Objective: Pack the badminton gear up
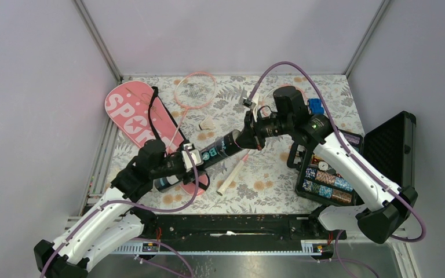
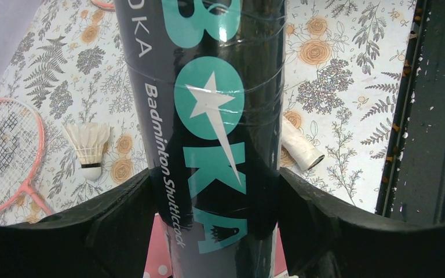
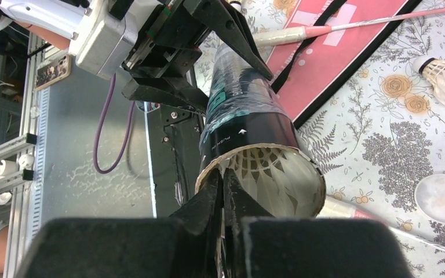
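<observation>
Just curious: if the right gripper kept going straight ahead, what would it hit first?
Most likely the white feathers inside the open end of the black tube; the shut right gripper is at its rim, so it may catch the rim instead.

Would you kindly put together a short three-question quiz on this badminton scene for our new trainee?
1. True or false: the left pincer grips the black tube.
2. The loose shuttlecock lies: A) inside the tube; B) on the floral tablecloth near a pink racket; C) in the left pincer.
3. Fill in: inside the tube's open end, white ____ show.
Key: 1 true; 2 B; 3 feathers.
</observation>
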Controlling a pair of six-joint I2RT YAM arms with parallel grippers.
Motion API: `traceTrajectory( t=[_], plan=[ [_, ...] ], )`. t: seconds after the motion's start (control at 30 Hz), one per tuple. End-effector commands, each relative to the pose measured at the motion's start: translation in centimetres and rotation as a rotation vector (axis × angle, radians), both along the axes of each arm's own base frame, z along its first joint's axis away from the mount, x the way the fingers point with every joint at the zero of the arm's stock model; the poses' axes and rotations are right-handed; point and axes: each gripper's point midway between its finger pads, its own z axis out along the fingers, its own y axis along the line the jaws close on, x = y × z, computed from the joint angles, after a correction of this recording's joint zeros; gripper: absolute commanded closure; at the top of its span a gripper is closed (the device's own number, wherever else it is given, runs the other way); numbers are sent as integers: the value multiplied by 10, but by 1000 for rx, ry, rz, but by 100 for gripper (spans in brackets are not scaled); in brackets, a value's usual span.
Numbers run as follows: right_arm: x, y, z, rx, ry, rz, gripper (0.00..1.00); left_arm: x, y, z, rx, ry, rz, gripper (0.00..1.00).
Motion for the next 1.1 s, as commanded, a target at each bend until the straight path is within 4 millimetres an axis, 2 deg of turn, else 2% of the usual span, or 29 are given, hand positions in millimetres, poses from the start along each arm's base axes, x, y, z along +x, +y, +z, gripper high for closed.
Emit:
traceTrajectory(
  t=[0.0,0.2,0.33,0.43,0.5,0.63,0.8,0.9,1.07],
  plan=[
    [0,8,11,53,-24,7,100,3,-9,47,-86,-137,-39,78],
    [-1,12,5,50,11,9,100,1,-9,47,-93,-125,-39,78],
    [3,11,13,59,3,-28,99,2,-6,48,-96,-128,-20,78],
    [9,6,26,64,5,-112,80,6,-2,47,-92,-120,18,78],
    [14,1,35,74,-9,-172,70,9,2,46,-90,-117,55,78],
    [20,-8,52,102,-28,-271,57,17,12,42,-76,-122,132,79],
    [21,-14,82,233,-39,-363,40,22,23,37,-67,-123,210,79],
    [35,-18,89,289,-48,-464,34,27,31,39,-71,-139,270,79],
    [57,-11,77,286,-13,-533,39,28,35,42,-83,-168,291,80]
  ],
)
